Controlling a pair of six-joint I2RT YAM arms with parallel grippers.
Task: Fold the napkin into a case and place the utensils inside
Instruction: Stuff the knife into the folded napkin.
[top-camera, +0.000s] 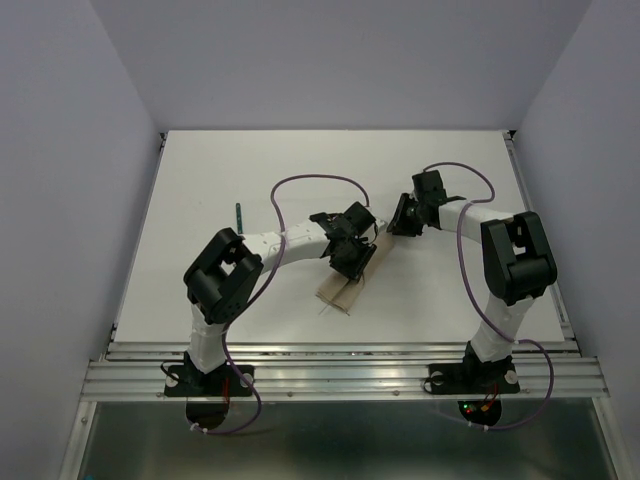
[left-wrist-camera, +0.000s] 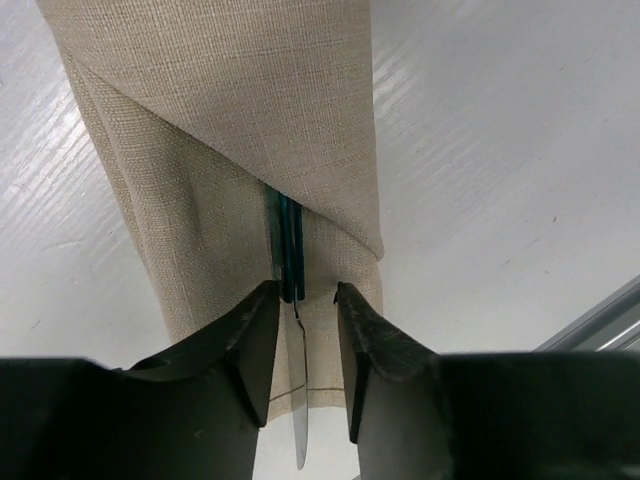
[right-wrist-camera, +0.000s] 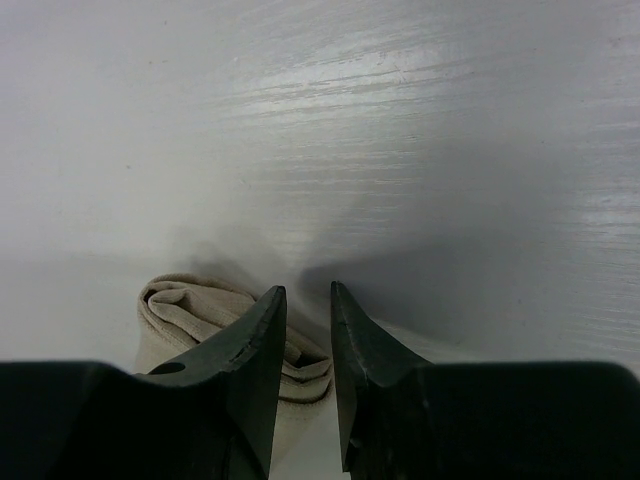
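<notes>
Left pincer (left-wrist-camera: 300, 318) was low over the narrow beige-tan cloth case (left-wrist-camera: 230, 100), and its jaws stood a small gap apart. That gap was wider than the slim silver utensil with the dark green handle (left-wrist-camera: 289, 250) lying between them, so it was straddled, not squeezed. The green handle ran straight ahead of the fingertips and slid under the diagonal fold of the case, while the bare metal end trailed back between the fingers, past the hem of the cloth.

From above, the left pincer (top-camera: 350, 258) sat on top of the case (top-camera: 340, 290), which lay slantwise on the white tabletop (top-camera: 300, 170). The right pincer (top-camera: 398, 218) was parked just beyond it at the far end of the cloth.

Right pincer (right-wrist-camera: 308, 320) showed only a thin slit between its jaws. The rolled end of the case (right-wrist-camera: 190, 310) bunched beneath and to the left of its fingers, with cloth showing in the slit, though whether it was pinched I could not tell.

Well off to the left of the left pincer, a second thin green-handled utensil (top-camera: 240, 215) lay alone on the tabletop
</notes>
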